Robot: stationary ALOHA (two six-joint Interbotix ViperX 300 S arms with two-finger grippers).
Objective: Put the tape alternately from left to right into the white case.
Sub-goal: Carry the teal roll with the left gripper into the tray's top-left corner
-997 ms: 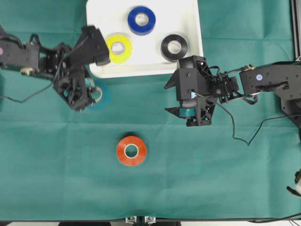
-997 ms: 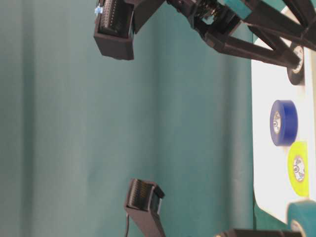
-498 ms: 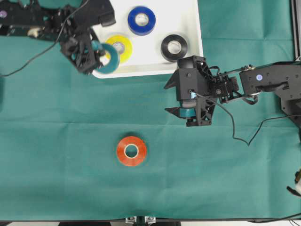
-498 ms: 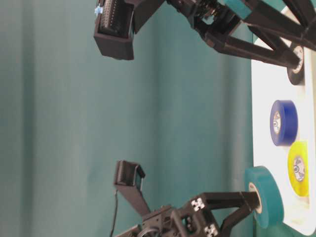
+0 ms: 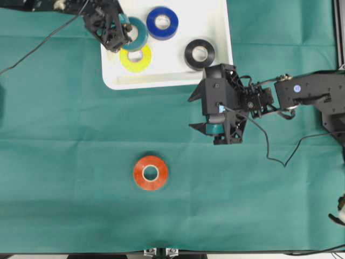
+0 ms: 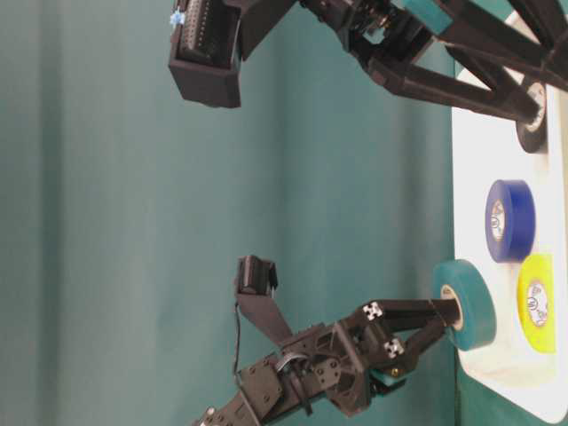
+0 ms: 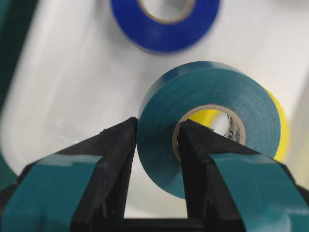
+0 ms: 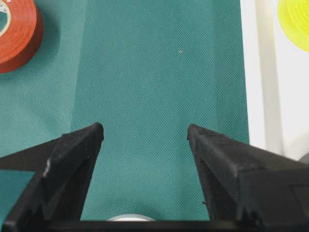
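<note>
Teal glossy tape roll (image 7: pixel 207 128) is clamped by the left gripper (image 5: pixel 116 32), one finger through the core, held above the shallow white plastic case (image 5: pixel 215 21) at upper left of the overhead view, overlapping the yellow roll (image 5: pixel 136 58). Right gripper (image 8: pixel 145 140) is spread, empty, over green cloth (image 5: pixel 64 162). Risk: if released here, a landing on the yellow roll or a roll-off against the blue roll (image 5: pixel 163 22) is likely.

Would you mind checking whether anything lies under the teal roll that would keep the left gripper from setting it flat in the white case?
Yes. The left gripper holds the teal roll above the white case, partly over the yellow roll. The blue roll lies close beside. Bare floor remains elsewhere in the case.
</note>
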